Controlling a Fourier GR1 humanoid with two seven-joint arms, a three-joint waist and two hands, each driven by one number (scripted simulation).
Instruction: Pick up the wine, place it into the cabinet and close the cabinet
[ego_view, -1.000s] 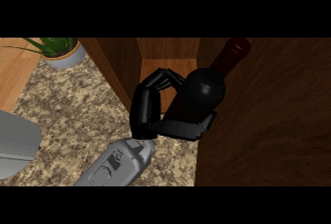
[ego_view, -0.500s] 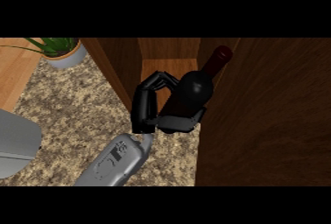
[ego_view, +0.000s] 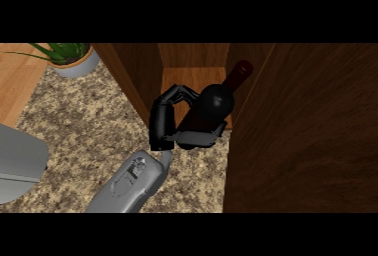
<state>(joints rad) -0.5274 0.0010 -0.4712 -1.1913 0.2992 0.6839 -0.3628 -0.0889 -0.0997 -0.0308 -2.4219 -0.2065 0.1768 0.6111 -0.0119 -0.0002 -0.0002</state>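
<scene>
We hold the wine in our hand — fingers curled round its dark body — at the front of the open cabinet, neck tilted up to the right by the door. A potted plant stands on the speckled worktop, well apart.

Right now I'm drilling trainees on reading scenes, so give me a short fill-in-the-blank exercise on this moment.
1. The hand is curled round a dark wine ____.
2. The wine is held at the opening of the wooden ____.
3. A potted ____ stands on the counter at the view's upper left.
4. The cabinet door is ____.

Missing words: bottle; cabinet; plant; open
</scene>
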